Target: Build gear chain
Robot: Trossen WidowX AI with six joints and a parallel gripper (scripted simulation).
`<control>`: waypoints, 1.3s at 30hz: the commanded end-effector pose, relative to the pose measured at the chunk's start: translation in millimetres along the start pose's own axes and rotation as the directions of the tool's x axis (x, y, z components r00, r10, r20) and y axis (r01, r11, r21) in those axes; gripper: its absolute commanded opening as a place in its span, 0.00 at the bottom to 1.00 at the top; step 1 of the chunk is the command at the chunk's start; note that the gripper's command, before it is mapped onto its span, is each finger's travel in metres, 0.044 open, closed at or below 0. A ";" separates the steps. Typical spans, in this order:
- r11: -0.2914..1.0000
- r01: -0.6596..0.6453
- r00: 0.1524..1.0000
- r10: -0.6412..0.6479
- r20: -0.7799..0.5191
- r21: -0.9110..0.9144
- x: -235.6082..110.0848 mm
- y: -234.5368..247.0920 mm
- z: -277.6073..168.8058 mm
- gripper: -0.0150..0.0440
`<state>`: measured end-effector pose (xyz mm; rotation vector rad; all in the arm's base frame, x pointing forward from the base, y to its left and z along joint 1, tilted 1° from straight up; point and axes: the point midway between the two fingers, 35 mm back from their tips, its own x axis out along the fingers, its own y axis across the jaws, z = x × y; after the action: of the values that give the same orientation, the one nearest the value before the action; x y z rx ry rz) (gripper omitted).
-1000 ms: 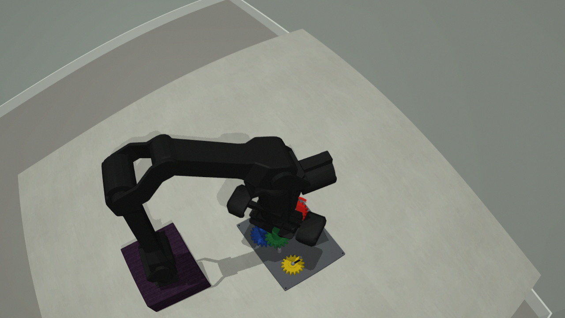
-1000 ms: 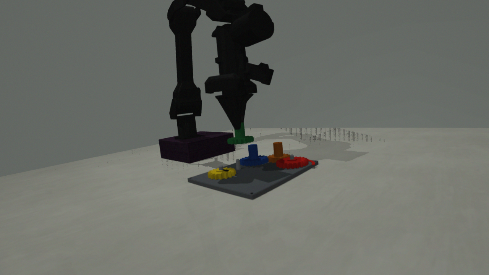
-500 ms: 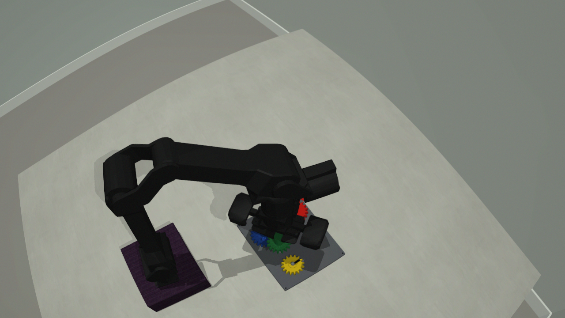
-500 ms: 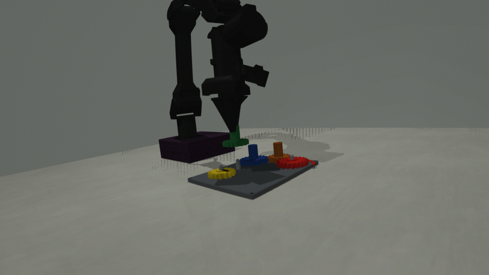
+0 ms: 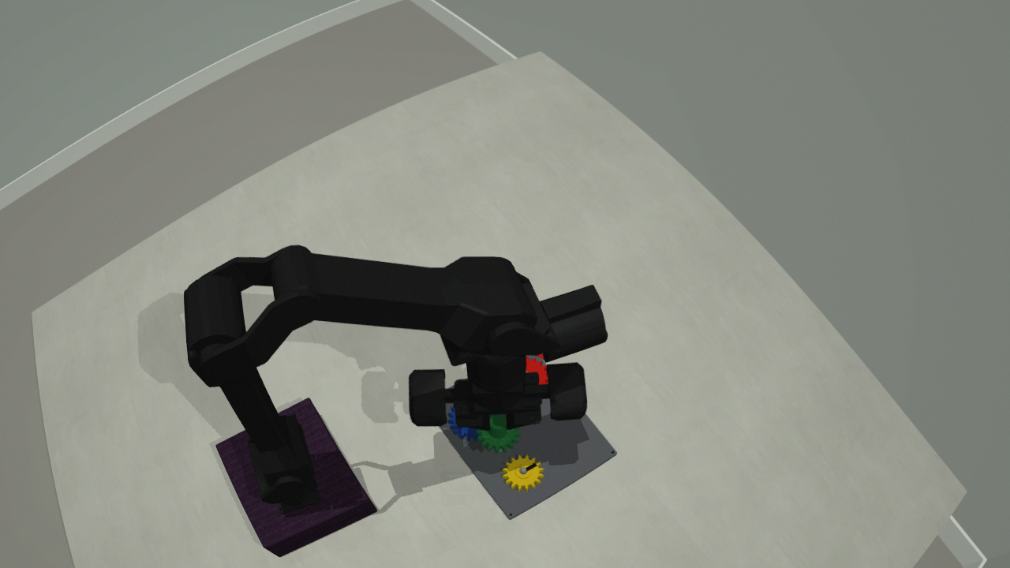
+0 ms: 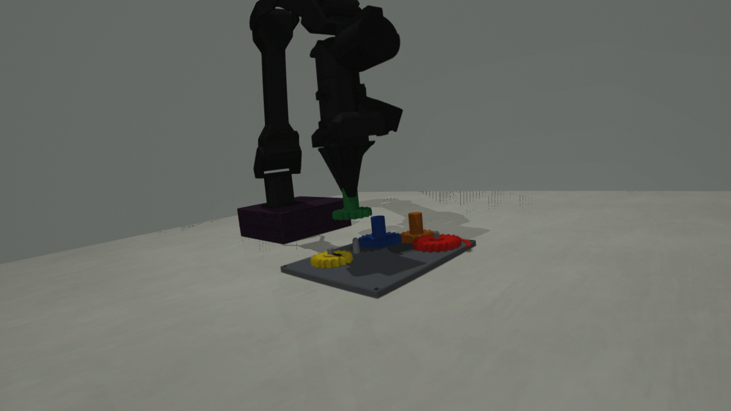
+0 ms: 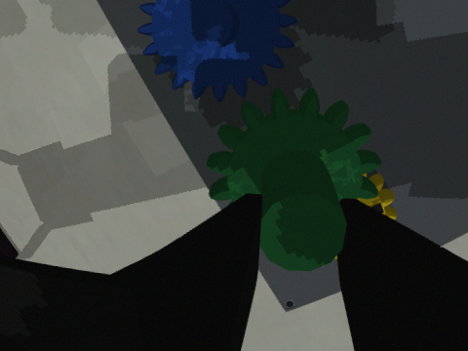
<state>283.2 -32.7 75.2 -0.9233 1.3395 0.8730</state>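
My gripper (image 6: pixel 350 193) (image 7: pixel 299 214) is shut on the stem of the green gear (image 5: pixel 498 436) (image 6: pixel 351 213) (image 7: pixel 297 132), which it holds above the grey board (image 5: pixel 592 455) (image 6: pixel 379 291) (image 7: pixel 312 288). An empty peg (image 6: pixel 355 246) stands on the board between the yellow gear and the blue gear. The yellow gear (image 5: pixel 518 481) (image 6: pixel 331 260) (image 7: pixel 378 187) sits low on the board. The blue gear (image 5: pixel 462 427) (image 6: pixel 379 240) (image 7: pixel 171 29) sits on the board, beside the orange gear (image 6: pixel 415 224). The red gear (image 5: pixel 538 371) (image 6: pixel 437 244) lies next to the orange one.
The purple base block (image 5: pixel 331 487) (image 6: pixel 291 220) carries the arm at the left. The blue gear's stem (image 6: pixel 377 226) and the orange gear's stem stand up from the board near the held gear. The arm hides much of the board in the top view.
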 end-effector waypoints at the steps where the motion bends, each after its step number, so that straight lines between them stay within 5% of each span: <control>1: 0.996 0.002 1.000 -0.001 0.003 -0.088 -0.3 -0.5 0.4 0.25; 15: 0.884 0.003 1.000 -0.001 0.003 -0.467 -0.4 -0.7 0.4 0.25; 39: 0.748 0.003 1.000 -0.001 0.003 -0.664 23.0 -0.9 0.0 0.25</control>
<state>284.7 -33.2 55.6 -1.4678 1.0199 1.3922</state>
